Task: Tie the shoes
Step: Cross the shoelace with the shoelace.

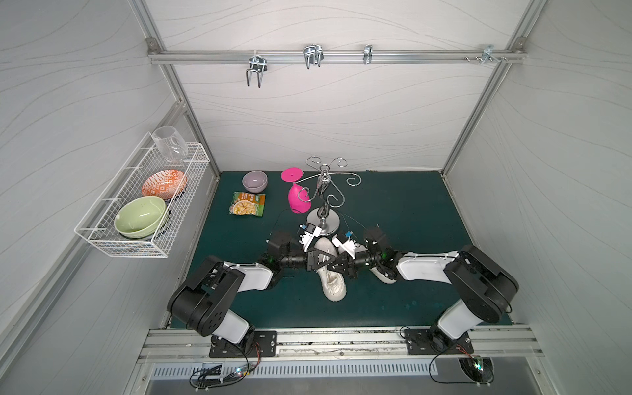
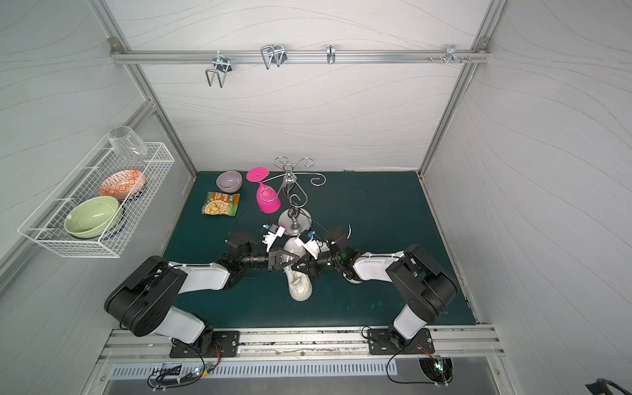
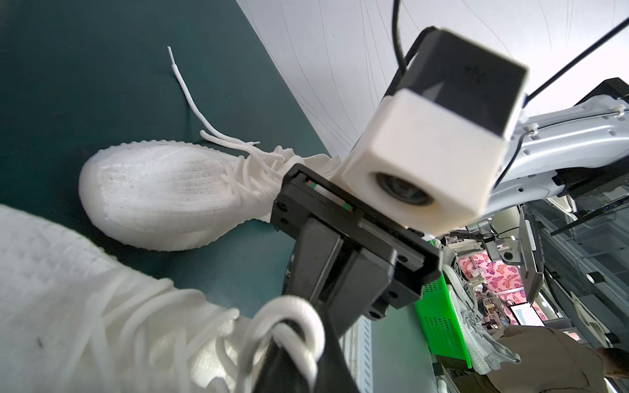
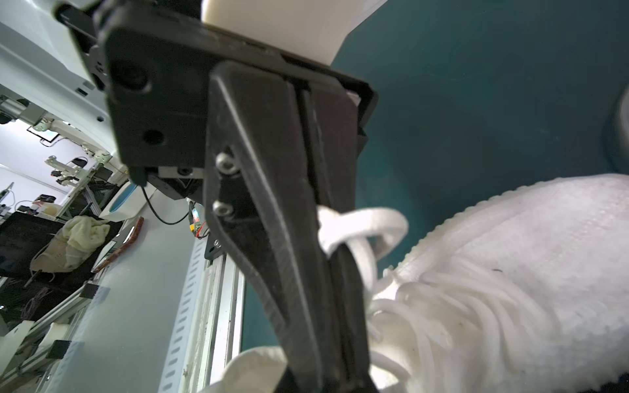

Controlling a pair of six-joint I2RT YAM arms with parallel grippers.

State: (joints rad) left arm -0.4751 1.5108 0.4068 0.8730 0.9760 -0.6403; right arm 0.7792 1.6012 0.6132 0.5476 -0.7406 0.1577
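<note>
1. One centre shoe is lying in the middle of the worktop, with its toe pointing at the back edge.
2. The right shoe is lying just beside it toward the right edge. The right arm is covering most of it in both top views. Its lace end is trailing loose on the worktop.
3. The left gripper is hovering over the centre shoe's lacing. Its jaws are clamping a lace loop, which is emerging from the seam between the fingers.
4. The right gripper is facing the left gripper tip to tip, with its jaws pressed together. Lace is lying against its tips; whether any is pinched cannot be told.
5. The stand is sitting just behind the centre shoe's toe.
6. The bowl and bag are resting near the back-left corner.
</note>
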